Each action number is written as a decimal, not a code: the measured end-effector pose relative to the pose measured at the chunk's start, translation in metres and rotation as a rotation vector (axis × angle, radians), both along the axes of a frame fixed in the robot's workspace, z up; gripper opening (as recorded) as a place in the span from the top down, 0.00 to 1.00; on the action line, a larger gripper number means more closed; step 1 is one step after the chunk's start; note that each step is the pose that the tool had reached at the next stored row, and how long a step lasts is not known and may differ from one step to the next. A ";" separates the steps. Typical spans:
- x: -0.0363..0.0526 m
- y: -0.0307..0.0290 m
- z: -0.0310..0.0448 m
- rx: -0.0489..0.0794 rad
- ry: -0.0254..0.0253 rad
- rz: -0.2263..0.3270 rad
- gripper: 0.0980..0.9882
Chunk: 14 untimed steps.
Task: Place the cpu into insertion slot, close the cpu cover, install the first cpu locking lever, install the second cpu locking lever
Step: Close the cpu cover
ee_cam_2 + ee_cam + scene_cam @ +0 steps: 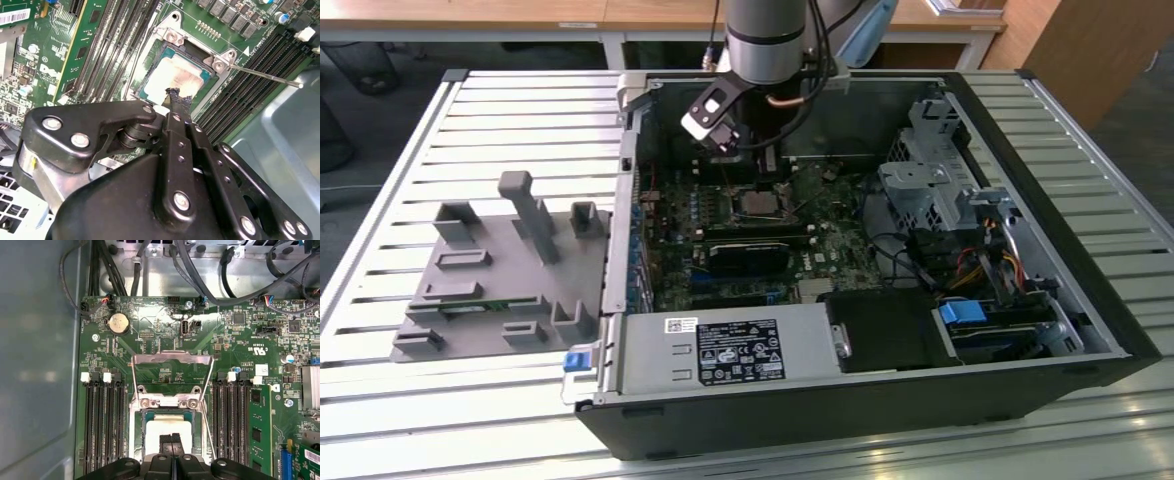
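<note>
1. The end effector [177, 96] is down inside the open computer case [1067, 330], clenched tight with nothing between its tips.
2. Those tips are right on top of the cpu [175, 75], which is lying flat in the socket on the green board.
3. The cpu cover [170, 356] is flipped open, clear of the chip.
4. One thin locking lever [265, 76] sticks out free beside the socket.

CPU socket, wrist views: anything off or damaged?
The cpu has a patchy whitish-brown smear across its top, like old paste residue. The cpu cover is folded back open, and one locking lever juts out free. Nothing looks bent or cracked. The gripper, shut, is right over the cpu.
</note>
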State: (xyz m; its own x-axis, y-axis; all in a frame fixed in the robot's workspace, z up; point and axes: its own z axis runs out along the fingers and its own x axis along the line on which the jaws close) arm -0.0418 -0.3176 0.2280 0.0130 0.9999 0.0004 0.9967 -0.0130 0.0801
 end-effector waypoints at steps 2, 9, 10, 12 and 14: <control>0.0000 0.0000 0.0010 0.000 0.0000 0.000 0.99; 0.0000 0.0000 0.0040 0.000 -0.0001 0.000 0.99; 0.0000 0.0000 0.0044 0.000 0.0000 0.000 0.99; 0.0000 0.0000 0.0053 0.000 0.0000 0.000 0.99; 0.0000 0.0000 0.0062 0.000 0.0001 0.000 0.99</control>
State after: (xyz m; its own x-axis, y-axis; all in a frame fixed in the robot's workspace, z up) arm -0.0418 -0.3176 0.2342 0.0130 0.9999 0.0003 0.9967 -0.0130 0.0801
